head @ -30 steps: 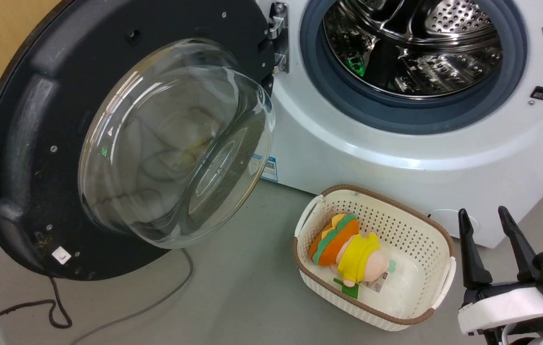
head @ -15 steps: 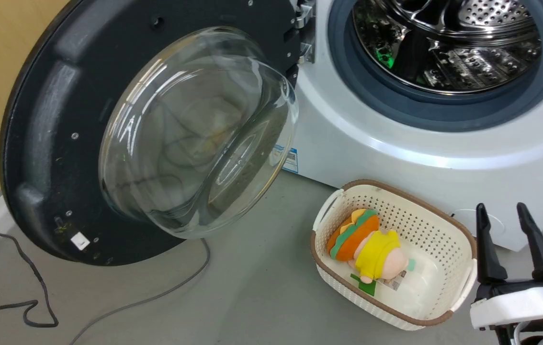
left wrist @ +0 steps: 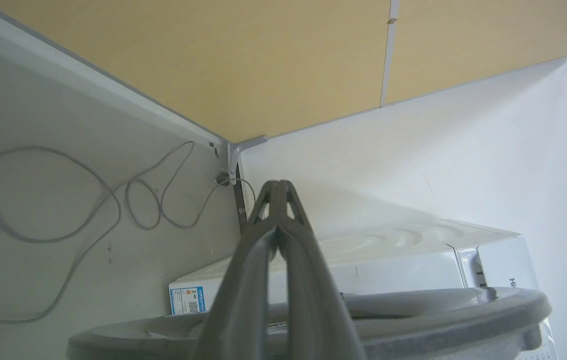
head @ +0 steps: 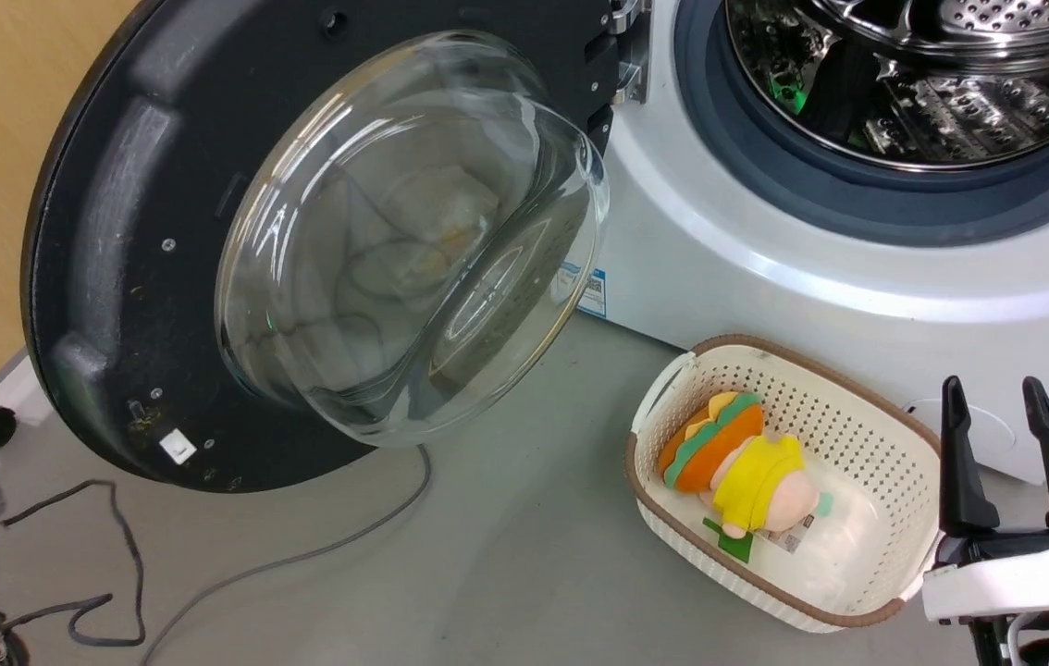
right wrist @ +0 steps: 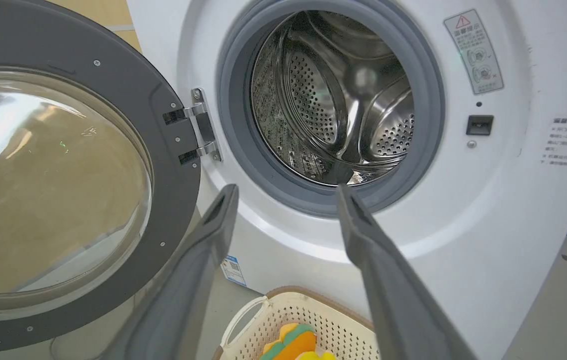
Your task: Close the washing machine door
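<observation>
the door (head: 117,231) stands wide open, swung out left of the washer (head: 811,296); closing looks not yet begun, so the whole swing is left. the right pincer (head: 991,393), spread and empty, sits near right, well apart from the door, beyond a basket (head: 728,566). the left pincer (left wrist: 277,187), pressed together, points past the door's rim, near it; contact unclear.

The washing machine door (head: 108,240) (black ring, clear bowl) hangs open at ten o'clock. The white washing machine (head: 765,287) stands at one o'clock.
</observation>
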{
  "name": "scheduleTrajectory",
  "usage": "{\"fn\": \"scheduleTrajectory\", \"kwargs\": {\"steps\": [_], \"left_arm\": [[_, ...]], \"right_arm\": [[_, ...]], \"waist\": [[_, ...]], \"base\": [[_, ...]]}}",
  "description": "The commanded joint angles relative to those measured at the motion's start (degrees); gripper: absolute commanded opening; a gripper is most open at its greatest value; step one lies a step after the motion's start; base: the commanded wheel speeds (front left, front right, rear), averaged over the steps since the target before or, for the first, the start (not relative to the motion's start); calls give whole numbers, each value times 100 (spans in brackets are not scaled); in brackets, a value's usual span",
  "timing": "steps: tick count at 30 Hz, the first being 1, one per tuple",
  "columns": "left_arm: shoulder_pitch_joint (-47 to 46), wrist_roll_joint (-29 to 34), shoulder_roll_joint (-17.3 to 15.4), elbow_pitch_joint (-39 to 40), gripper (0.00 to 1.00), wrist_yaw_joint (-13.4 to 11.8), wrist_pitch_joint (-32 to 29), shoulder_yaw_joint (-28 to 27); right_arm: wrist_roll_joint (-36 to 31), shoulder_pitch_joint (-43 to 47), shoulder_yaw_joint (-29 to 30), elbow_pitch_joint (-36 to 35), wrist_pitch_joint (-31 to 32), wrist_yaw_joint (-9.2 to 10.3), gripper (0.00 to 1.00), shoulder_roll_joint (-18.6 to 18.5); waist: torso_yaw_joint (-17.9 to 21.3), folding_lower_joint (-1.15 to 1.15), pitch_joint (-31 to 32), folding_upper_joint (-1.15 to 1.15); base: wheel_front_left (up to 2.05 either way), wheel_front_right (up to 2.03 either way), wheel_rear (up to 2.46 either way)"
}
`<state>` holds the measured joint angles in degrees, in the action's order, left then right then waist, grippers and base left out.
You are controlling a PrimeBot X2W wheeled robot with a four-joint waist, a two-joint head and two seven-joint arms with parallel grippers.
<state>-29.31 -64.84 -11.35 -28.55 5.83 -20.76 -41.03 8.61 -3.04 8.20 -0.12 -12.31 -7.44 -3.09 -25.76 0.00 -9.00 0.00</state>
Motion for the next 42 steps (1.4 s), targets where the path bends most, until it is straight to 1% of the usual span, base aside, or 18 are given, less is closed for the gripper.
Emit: {"fn": "scheduleTrajectory", "kwargs": {"steps": [1,6,13,18,19,24,28,33,38,42], "left_arm": [[-142,-197,24,-10,0,52,-111,-15],[-72,-600,170,90,0,85,-506,201],[166,-1114,328,278,0,129,-1084,661],[436,-1824,454,615,0,161,-1673,847],[546,-1871,456,726,0,165,-1805,935],[1155,-1888,562,1385,0,165,-2185,1506],[1648,-1841,635,2051,0,165,-2525,2185],[2101,-1855,711,2795,0,166,-2683,2945],[2359,-1808,739,3309,0,166,-2753,3724],[2425,-1688,767,3428,0,166,-2580,4354]], "right_arm": [[37,-96,20,-21,-58,-4,100,19],[57,-146,26,-25,-118,-4,100,19],[116,-154,103,-18,-201,-4,100,21],[190,-158,133,-5,-260,-4,100,21],[201,-155,147,-5,-269,-5,100,22],[213,-124,198,1,-269,-5,100,22],[228,-114,256,4,-269,-5,100,22],[235,-118,277,16,-269,-5,100,22],[258,-124,249,16,-269,-5,100,22],[287,-135,215,33,-269,-5,100,22]], "waist": [[-13,0,-28,0],[-39,0,-108,0],[-149,0,-183,0],[-230,0,-186,0],[-247,0,-181,0],[-288,0,-126,0],[-335,0,-73,0],[-328,0,17,0],[-167,0,88,0],[110,0,109,0]], "base": [[0,0,0],[0,0,0],[0,0,0],[0,0,0],[0,0,0],[0,0,0],[0,0,0],[0,0,0],[0,0,0],[0,0,0]]}}
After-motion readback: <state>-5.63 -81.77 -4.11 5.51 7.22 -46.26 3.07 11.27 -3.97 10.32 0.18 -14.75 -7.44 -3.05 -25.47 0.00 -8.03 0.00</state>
